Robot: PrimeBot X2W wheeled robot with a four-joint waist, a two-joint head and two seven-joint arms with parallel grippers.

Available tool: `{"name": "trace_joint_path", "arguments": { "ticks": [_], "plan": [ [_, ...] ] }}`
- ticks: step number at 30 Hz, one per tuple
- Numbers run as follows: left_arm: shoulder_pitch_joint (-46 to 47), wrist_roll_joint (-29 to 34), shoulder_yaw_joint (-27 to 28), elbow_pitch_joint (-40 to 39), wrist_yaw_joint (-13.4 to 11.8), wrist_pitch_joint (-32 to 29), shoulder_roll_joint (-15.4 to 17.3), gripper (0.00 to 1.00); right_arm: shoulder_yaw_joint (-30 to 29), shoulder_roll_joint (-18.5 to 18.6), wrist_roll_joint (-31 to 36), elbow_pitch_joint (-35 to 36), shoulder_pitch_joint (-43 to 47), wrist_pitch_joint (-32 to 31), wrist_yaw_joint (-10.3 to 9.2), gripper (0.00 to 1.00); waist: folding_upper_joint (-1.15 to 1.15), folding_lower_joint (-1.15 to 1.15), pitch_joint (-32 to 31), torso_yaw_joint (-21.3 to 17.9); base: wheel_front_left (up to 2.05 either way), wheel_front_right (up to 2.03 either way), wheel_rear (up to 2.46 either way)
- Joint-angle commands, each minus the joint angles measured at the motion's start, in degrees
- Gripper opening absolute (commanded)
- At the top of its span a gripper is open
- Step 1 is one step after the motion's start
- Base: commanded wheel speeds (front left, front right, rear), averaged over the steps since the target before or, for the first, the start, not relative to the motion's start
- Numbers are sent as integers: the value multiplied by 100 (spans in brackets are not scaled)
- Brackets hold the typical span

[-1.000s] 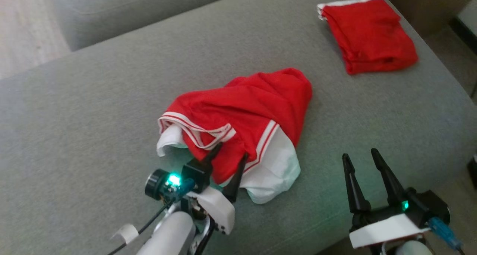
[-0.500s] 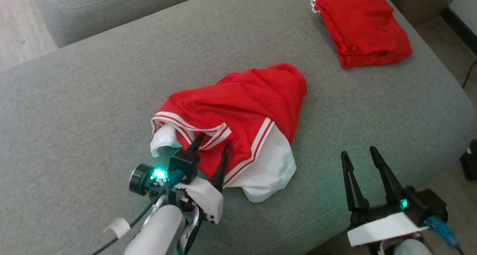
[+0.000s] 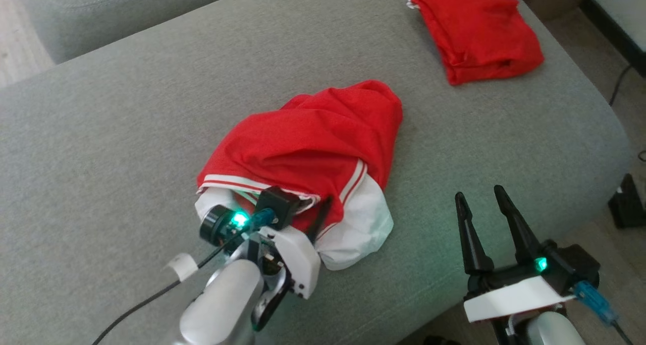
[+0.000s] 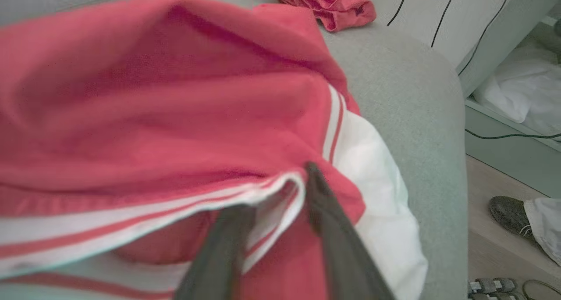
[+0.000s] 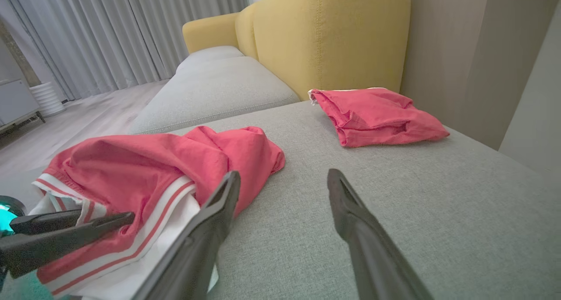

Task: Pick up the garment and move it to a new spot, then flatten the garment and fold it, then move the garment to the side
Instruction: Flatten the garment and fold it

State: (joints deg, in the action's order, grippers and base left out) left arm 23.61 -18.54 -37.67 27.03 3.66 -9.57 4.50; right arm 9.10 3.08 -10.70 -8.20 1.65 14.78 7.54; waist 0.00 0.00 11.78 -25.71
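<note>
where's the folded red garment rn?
Head view, top right: the folded red garment lies at the far right end of the grey sofa seat, apart from the crumpled garment at centre.

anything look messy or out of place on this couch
Yes. The red garment with white trim lies crumpled in a heap on the grey cushion, its white fabric spilling out at the near edge, unlike the folded red garment at the far corner.

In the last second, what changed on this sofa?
The left hand pushed forward into the crumpled garment, its fingers narrowing astride the striped hem; a firm grip isn't clear yet. The right hand stayed open and idle; the folded garment stayed put.
</note>
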Motion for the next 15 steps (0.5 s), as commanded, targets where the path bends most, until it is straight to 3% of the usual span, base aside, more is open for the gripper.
{"name": "trace_joint_path", "arguments": {
  "ticks": [1,2,9,15],
  "plan": [
    [275,-41,93,-192,43,27,-48,8,137,3,-33,172,-163,22,-5,100,0,0,-14,-40,0,0,0],
    [325,-73,55,-219,80,44,-63,0,145,0,-37,169,-165,22,-5,100,0,0,-28,-63,0,0,0],
    [1116,-482,-283,-634,325,296,-140,0,185,-13,-35,166,-130,22,-5,100,0,0,-205,-119,0,0,0],
    [2608,-763,-325,-878,373,319,-152,0,352,-18,-47,159,-130,22,-5,100,0,0,-393,-143,0,0,0]
  ]
}}
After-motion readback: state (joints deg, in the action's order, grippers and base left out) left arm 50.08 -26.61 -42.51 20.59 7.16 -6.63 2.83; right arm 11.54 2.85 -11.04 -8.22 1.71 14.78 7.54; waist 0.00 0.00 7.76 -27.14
